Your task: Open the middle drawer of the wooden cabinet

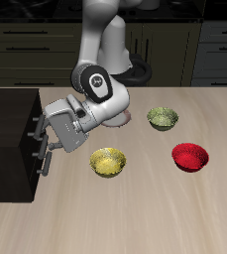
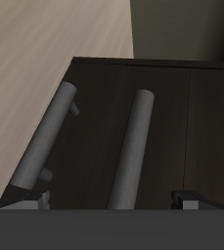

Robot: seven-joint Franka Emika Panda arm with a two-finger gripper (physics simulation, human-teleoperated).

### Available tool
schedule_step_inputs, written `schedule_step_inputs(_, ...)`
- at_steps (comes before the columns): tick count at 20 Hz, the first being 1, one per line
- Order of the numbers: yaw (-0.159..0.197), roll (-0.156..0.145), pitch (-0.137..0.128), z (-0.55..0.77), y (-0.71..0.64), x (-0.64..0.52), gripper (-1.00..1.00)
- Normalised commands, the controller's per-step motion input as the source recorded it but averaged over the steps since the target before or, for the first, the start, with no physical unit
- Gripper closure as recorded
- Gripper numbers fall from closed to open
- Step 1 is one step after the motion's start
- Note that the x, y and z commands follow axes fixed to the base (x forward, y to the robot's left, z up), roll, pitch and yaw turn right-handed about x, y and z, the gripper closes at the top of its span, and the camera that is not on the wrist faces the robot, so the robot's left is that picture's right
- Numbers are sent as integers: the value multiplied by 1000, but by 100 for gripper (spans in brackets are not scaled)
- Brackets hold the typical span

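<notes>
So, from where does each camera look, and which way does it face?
Exterior view: in front and above, facing the arm, the wooden cabinet, three bowls; gripper at the handles.
Wrist view: on the gripper, facing the cabinet front close up; only fingertips show.
Shared: the cabinet and its two grey handles.

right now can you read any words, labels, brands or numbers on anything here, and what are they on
None: no readable text in either view.
The wooden cabinet and its grey handles are plain.
The yellow bowl, green bowl and red bowl carry no marks.
The gripper shows no label.
</notes>
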Motion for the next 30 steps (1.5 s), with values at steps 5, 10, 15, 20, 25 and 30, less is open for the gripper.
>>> schedule_step_inputs(5, 12, -17, -12, 5, -137, -45, -100)
schedule_step_inputs(10, 20, 3, 0, -109, -12, -14, -100)
schedule_step_inputs(15, 15, -4, 6, -98, -29, -2, -100)
schedule_step_inputs(20, 8, 21, 20, -42, -18, 5, -100)
schedule_step_inputs(25, 5, 2, -3, -44, -6, 21, 100)
schedule_step_inputs(30, -8, -6, 5, -23, -47, 17, 100)
